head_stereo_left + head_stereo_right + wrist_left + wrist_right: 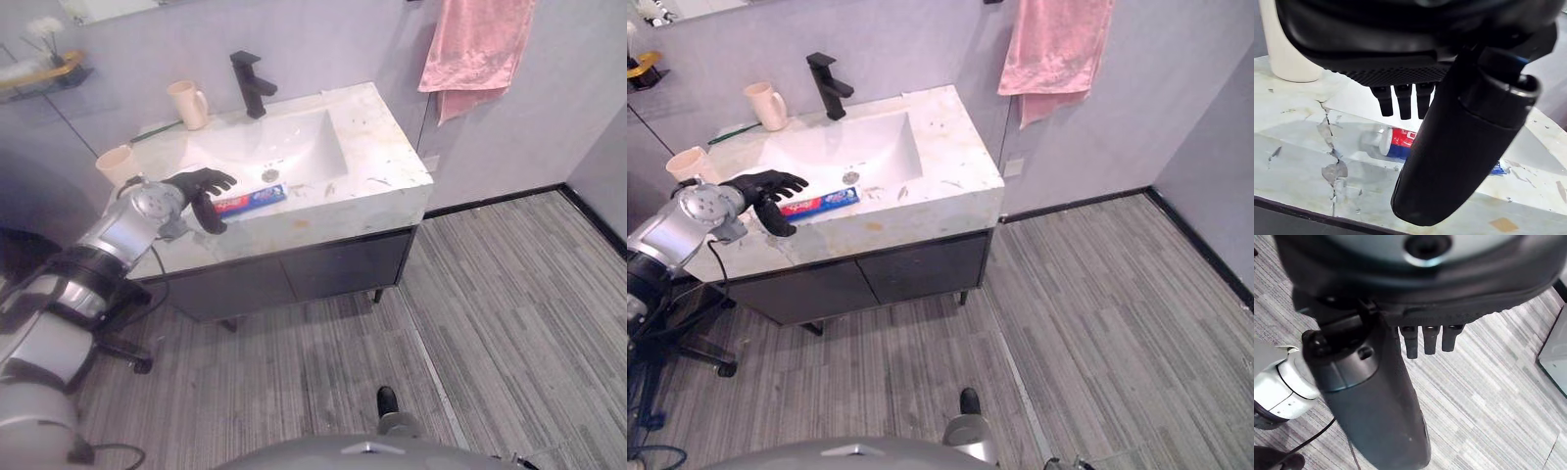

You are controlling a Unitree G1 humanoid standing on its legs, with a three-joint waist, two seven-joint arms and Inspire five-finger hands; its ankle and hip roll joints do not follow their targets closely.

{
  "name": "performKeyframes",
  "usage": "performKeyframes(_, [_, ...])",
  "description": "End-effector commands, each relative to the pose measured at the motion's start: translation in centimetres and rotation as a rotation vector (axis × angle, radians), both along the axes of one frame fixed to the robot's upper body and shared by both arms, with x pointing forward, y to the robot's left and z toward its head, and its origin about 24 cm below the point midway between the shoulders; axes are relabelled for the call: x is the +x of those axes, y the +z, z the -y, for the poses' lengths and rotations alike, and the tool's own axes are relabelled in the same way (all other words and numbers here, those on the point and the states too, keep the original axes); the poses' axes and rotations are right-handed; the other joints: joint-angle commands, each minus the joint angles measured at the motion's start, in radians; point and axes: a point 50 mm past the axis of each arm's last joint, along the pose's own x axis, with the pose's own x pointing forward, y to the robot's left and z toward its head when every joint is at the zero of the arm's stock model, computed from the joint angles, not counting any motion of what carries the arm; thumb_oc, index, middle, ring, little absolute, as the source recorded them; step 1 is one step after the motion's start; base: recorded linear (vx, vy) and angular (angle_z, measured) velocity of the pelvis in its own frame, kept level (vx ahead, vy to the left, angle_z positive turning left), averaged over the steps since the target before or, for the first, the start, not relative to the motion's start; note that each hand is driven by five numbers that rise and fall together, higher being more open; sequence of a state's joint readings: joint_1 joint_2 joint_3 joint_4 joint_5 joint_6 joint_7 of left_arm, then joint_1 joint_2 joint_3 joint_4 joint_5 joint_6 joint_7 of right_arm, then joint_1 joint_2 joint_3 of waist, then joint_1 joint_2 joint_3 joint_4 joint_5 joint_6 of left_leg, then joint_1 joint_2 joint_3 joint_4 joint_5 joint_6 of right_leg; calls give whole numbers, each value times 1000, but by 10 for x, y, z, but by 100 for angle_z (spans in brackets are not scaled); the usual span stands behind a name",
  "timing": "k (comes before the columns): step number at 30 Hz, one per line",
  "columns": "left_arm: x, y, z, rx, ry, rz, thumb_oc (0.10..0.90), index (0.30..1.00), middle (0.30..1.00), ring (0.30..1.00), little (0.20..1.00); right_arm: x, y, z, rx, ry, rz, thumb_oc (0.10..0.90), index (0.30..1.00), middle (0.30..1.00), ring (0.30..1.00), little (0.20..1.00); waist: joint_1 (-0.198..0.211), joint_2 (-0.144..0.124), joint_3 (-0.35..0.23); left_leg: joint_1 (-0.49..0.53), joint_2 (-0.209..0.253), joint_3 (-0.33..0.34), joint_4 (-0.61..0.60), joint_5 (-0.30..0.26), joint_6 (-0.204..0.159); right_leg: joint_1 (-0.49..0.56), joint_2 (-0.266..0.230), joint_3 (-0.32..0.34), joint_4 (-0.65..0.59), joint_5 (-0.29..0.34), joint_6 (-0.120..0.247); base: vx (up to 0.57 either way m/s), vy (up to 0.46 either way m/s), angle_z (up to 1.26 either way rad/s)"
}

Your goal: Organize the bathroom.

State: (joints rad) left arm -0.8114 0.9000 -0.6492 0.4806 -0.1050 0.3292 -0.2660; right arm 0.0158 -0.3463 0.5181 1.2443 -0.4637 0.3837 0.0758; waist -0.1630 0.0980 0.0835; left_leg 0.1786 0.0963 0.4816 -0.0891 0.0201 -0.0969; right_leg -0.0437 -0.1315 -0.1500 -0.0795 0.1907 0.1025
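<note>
The left hand (201, 188), fingers spread and unclenched, hovers over the toothpaste tube (257, 199) near the vanity counter's (387, 157) front edge. It should settle squarely over the tube's cap end before closing. The right hand (1376, 396) hangs relaxed above the floor.

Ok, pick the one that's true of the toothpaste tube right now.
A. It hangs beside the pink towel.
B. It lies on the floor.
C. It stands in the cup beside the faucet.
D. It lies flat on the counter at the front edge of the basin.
D: the toothpaste tube lies flat on the marble counter, with the open left hand reaching over its end.
</note>
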Motion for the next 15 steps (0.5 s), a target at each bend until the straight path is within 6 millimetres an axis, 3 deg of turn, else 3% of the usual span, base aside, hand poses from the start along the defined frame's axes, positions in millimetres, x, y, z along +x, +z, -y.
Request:
performKeyframes(1, [6, 84, -24, 48, 65, 294, 800, 900, 900, 900, 900, 3, 8, 19, -91, 11, -35, 800, 900, 900, 900, 900, -7, -16, 28, -26, -65, -71, 58, -65, 74, 53, 29, 7, -8, -105, 47, 7, -7, 4])
performKeyframes(15, [5, 73, -21, 60, 68, 293, 800, 900, 900, 900, 900, 0, 7, 20, -90, 17, -27, 800, 900, 900, 900, 900, -14, -13, 45, -37, -62, -74, 69, -64, 71, 53, 29, 18, -6, -108, 42, 1, 1, 1])
